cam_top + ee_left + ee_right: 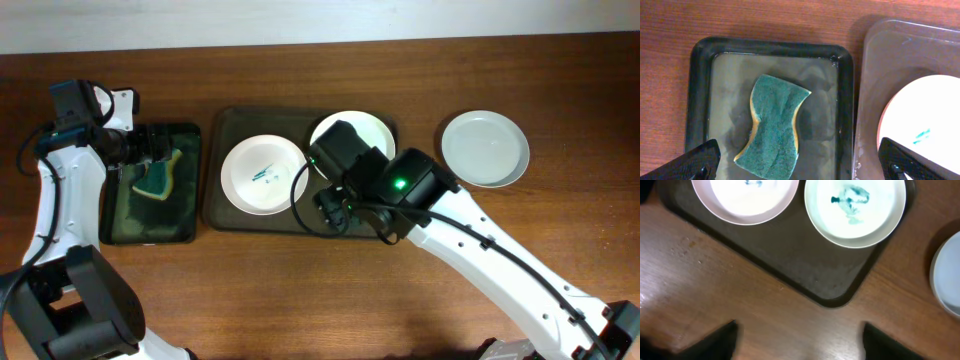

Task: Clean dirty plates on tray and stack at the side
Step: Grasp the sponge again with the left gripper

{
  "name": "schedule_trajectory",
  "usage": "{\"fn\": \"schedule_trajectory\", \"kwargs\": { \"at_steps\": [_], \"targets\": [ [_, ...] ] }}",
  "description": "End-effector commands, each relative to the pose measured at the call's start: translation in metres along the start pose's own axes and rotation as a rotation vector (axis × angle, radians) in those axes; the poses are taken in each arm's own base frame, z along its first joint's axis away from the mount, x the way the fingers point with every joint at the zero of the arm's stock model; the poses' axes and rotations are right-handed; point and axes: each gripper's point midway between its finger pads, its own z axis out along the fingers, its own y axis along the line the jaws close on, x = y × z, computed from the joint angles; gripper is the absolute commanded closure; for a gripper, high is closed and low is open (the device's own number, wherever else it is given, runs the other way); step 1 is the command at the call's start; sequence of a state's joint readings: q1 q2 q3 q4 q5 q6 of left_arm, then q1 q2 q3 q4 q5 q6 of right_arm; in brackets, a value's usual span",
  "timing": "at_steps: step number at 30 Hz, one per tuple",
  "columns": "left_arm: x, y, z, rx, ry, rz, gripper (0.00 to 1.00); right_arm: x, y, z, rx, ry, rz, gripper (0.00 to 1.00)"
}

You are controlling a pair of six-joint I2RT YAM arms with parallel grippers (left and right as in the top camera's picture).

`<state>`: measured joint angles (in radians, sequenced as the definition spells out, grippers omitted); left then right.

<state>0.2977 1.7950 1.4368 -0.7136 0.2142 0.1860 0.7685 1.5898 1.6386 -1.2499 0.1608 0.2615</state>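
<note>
The sponge [774, 127] lies in the black tray [699, 100], just ahead of the left pincer [800, 161], which is spread apart. The long axis of the sponge crosses the closing line of this pincer. The right pincer [800, 340], also apart, faces the dirty plates [855, 210].

A reddish-brown wooden table [300, 300] with fine lengthwise grain fills nearly the whole scene, meeting a pale off-white strip [320, 18], wall or floor, along its far edge in the overhead view, under soft, even light that casts faint shadows and a dull sheen.
</note>
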Motion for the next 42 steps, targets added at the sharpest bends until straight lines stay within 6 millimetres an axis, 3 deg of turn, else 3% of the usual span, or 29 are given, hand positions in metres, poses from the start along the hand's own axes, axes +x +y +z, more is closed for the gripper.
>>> {"fn": "schedule_trajectory", "kwargs": {
  "at_steps": [1, 4, 6, 8, 11, 14, 16, 20, 22, 25, 27, 30, 31, 33, 39, 41, 42],
  "targets": [
    [-0.004, -0.008, -0.003, 0.054, -0.021, -0.001, 0.01, -0.006, -0.003, -0.013, 0.000, -0.059, 0.016, 0.02],
    [0.000, -0.003, 0.001, 0.024, 0.001, -0.154, 0.00, -0.021, -0.008, -0.013, -0.014, -0.108, 0.052, 0.02],
    [0.012, 0.016, 0.007, -0.151, 0.050, -0.251, 0.01, -0.029, -0.015, -0.011, -0.094, -0.115, 0.115, 0.02],
    [0.016, 0.017, 0.007, -0.310, 0.062, -0.272, 0.01, -0.041, -0.036, -0.010, -0.163, -0.136, 0.201, 0.02],
    [0.018, 0.005, 0.022, -0.261, 0.066, -0.406, 0.01, -0.040, -0.052, -0.008, -0.158, -0.126, 0.240, 0.02],
    [0.046, 0.001, 0.053, -0.234, 0.168, -0.653, 0.01, -0.040, -0.051, -0.006, -0.159, -0.120, 0.236, 0.02],
    [0.054, 0.003, 0.065, -0.250, 0.185, -0.740, 0.00, -0.039, -0.050, -0.005, -0.161, -0.115, 0.236, 0.02],
    [0.048, 0.024, 0.065, -0.294, 0.143, -0.690, 0.01, -0.038, -0.050, -0.005, -0.161, -0.110, 0.236, 0.02],
    [0.037, 0.034, 0.065, -0.280, 0.109, -0.581, 0.01, -0.038, -0.050, -0.004, -0.160, -0.109, 0.237, 0.01],
    [0.041, 0.035, 0.073, -0.272, 0.134, -0.471, 0.05, -0.038, -0.050, 0.001, -0.160, -0.100, 0.240, 0.02],
    [0.055, 0.031, 0.091, -0.248, 0.198, -0.401, 0.11, -0.038, -0.046, 0.007, -0.175, -0.081, 0.239, 0.02],
    [0.053, 0.030, 0.095, -0.235, 0.193, -0.351, 0.13, -0.036, -0.045, 0.016, -0.172, -0.057, 0.240, 0.02],
    [0.052, 0.031, 0.096, -0.233, 0.193, -0.333, 0.16, -0.037, -0.045, 0.017, -0.173, -0.058, 0.240, 0.02],
    [0.051, 0.031, 0.096, -0.233, 0.187, -0.333, 0.38, -0.038, -0.045, 0.016, -0.173, -0.063, 0.240, 0.02],
    [0.071, 0.024, 0.120, -0.183, 0.258, -0.329, 0.54, -0.037, -0.045, 0.016, -0.173, -0.062, 0.240, 0.02],
    [0.071, 0.024, 0.120, -0.183, 0.255, -0.329, 0.69, -0.037, -0.046, 0.016, -0.173, -0.062, 0.240, 0.02],
    [0.070, 0.024, 0.120, -0.183, 0.254, -0.328, 0.82, -0.038, -0.045, 0.016, -0.173, -0.063, 0.240, 0.02]
  ]
}}
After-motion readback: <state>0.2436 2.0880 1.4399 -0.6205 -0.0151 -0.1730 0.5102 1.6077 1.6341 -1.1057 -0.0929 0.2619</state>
